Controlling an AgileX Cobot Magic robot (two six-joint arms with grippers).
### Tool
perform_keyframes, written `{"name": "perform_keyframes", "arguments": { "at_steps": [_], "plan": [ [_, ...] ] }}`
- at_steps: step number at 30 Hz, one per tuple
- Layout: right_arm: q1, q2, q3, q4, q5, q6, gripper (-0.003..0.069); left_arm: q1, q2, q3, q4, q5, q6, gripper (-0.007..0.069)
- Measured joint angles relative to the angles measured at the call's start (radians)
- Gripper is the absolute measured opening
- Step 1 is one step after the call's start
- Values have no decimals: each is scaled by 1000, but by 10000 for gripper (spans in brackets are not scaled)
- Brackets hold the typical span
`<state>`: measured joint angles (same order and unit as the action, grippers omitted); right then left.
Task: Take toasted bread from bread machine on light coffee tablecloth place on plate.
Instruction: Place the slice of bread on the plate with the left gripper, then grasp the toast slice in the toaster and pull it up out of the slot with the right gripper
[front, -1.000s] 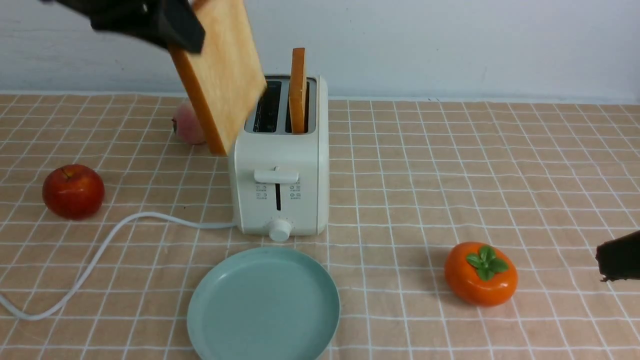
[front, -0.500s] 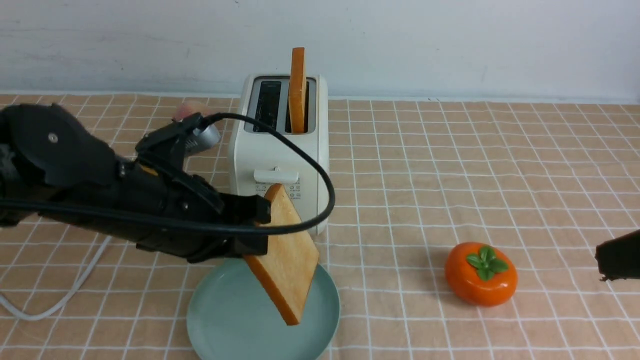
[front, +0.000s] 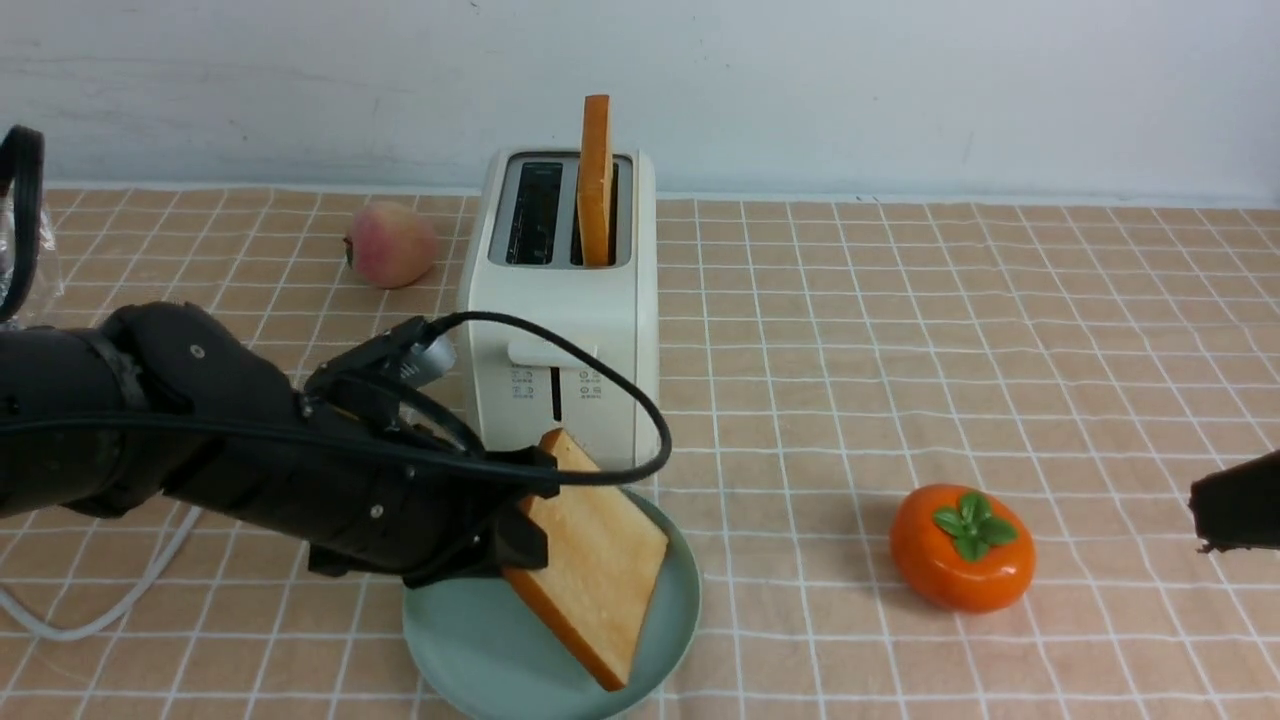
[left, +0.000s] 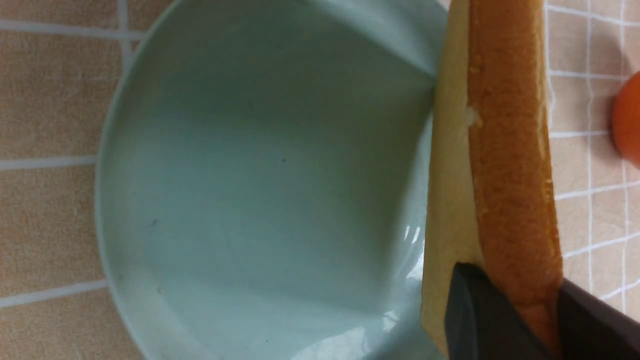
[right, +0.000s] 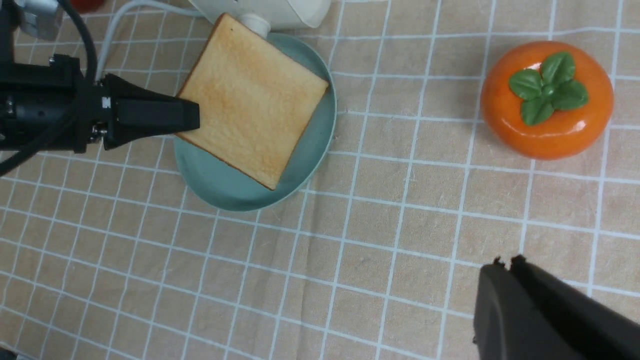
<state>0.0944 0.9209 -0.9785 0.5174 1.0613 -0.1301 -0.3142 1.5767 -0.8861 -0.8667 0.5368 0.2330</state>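
My left gripper (front: 520, 510) is shut on one corner of a toasted bread slice (front: 600, 560) and holds it tilted over the pale blue-green plate (front: 470, 640). The slice's low edge rests on or just above the plate's right side. The left wrist view shows the slice's crust (left: 510, 150) between the fingers, with the plate (left: 250, 175) beside it. A second slice (front: 596, 180) stands in the right slot of the cream-white bread machine (front: 560, 330); the left slot is empty. My right gripper (front: 1200, 515) is shut and empty, raised at the far right over the light coffee tablecloth (front: 900, 330).
An orange persimmon (front: 962, 548) sits right of the plate, between it and my right gripper. A peach (front: 390, 243) lies left of the toaster at the back. The toaster's white cord (front: 120, 590) runs along the cloth under my left arm.
My left arm has swung the slice down from beside the toaster top to the plate and laid it flatter. The plate has shifted slightly right. The right gripper has not moved.
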Motion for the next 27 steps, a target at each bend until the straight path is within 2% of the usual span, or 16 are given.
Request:
{"name": "perform_keyframes", "arguments": {
  "at_steps": [6,7,9,10,13,16,17,18,19,20,21,24,27],
  "plan": [
    [0,0,0,5,0,0,15,0,0,0,111,27,-5,239],
    [0,0,0,14,-2,0,17,0,-3,0,183,45,-29,287],
    [0,0,0,35,-9,-5,18,0,-8,0,251,63,-78,314],
    [0,0,-1,63,-24,-23,20,0,-19,0,328,83,-146,319],
    [0,1,-1,161,-70,-100,21,0,-54,0,509,133,-334,281],
    [0,16,-7,277,-119,-202,22,0,-115,0,689,186,-522,188],
    [0,20,-9,293,-121,-218,22,0,-120,0,711,195,-542,181],
    [0,42,-28,350,-127,-270,22,0,-166,0,782,228,-606,103],
    [0,55,-34,363,-127,-279,22,0,-179,0,789,235,-612,94],
    [1,91,-70,401,-126,-305,22,0,-230,0,828,253,-643,22],
    [1,121,-97,415,-123,-312,22,0,-281,0,842,262,-652,-14],
    [6,215,-177,424,-123,-321,26,0,-410,0,849,269,-658,-14],
    [52,305,-256,387,-138,-318,32,0,-557,15,849,267,-659,-14]
  ]
}}
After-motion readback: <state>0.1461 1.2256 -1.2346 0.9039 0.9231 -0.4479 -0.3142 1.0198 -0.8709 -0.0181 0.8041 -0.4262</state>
